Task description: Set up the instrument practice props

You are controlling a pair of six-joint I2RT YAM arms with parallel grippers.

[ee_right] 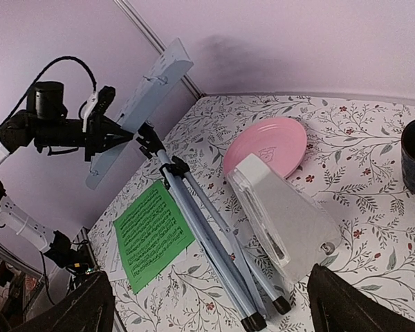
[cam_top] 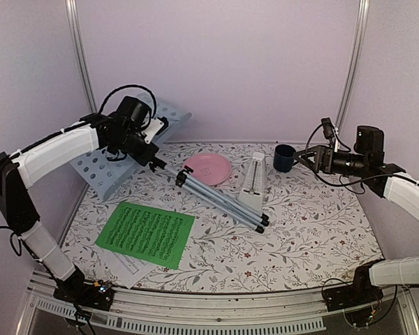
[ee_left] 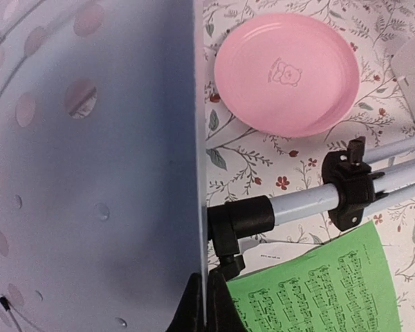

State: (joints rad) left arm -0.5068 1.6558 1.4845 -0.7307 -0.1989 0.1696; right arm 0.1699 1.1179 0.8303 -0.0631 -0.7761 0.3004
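The pale grey-blue perforated music stand [cam_top: 105, 167] is tilted. Its plate is raised at the back left, and its folded tripod legs [cam_top: 216, 199] slope down to the table by the white metronome [cam_top: 253, 183]. My left gripper [cam_top: 153, 149] is shut on the plate's edge, and in the left wrist view its fingertips [ee_left: 206, 304] pinch the stand's plate [ee_left: 90, 173]. The green music sheet [cam_top: 146, 234] lies flat over the white music sheet [cam_top: 129, 266] at the front left. My right gripper [cam_top: 304, 158] is open and empty beside the mug. From the right wrist the metronome [ee_right: 283, 214] lies just ahead.
A pink plate [cam_top: 208, 169] lies behind the stand's legs at the table's back middle and also shows in the left wrist view [ee_left: 287, 72]. A dark blue mug [cam_top: 284, 157] stands right of it. Lilac walls close the back and both sides.
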